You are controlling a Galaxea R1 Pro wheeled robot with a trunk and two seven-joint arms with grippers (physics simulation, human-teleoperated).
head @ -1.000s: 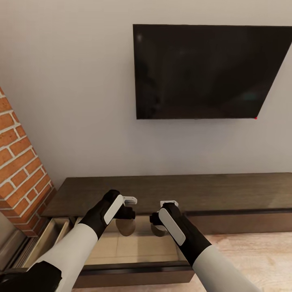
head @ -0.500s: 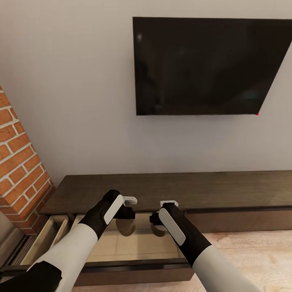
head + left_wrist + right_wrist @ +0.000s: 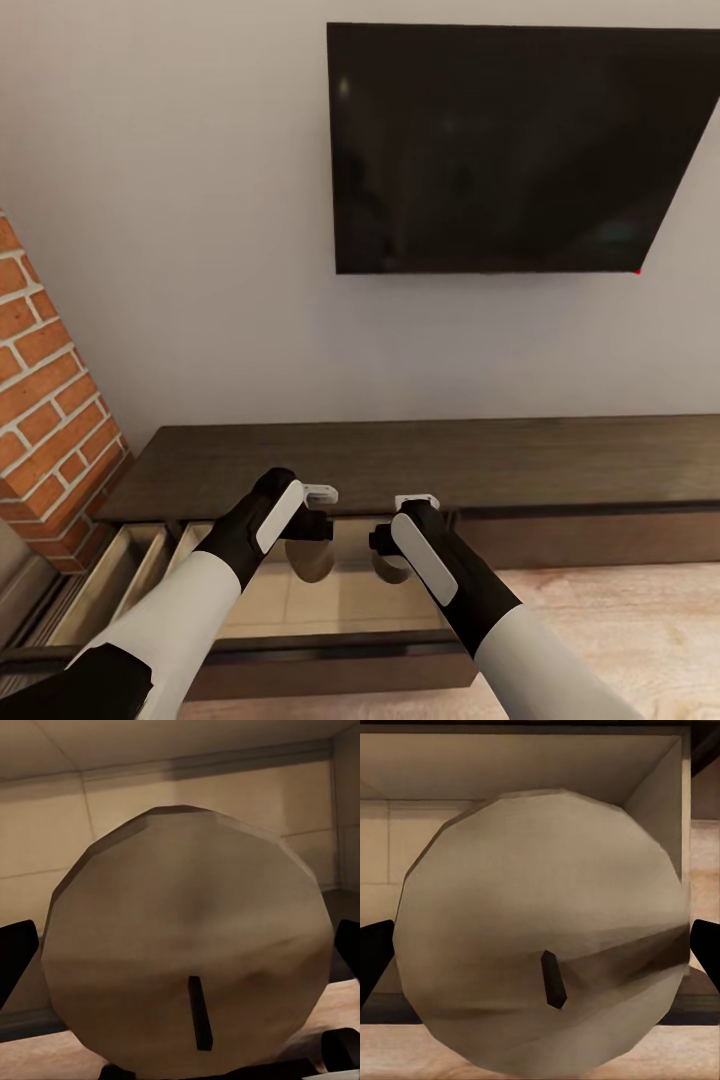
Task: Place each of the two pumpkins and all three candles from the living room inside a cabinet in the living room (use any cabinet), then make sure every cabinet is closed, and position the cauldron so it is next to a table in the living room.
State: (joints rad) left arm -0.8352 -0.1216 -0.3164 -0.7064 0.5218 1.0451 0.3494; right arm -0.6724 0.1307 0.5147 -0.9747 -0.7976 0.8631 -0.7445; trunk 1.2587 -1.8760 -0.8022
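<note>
I see the long dark cabinet (image 3: 420, 470) under the TV (image 3: 520, 150), its drawer (image 3: 330, 610) pulled out below my arms. My left gripper (image 3: 310, 545) clamps one candle (image 3: 187, 952) and my right gripper (image 3: 392, 555) clamps another candle (image 3: 544, 945), both above the open drawer.

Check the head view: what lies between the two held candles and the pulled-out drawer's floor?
Nothing: the left candle and right candle hang over the open drawer of the cabinet, whose pale floor below looks bare.
</note>
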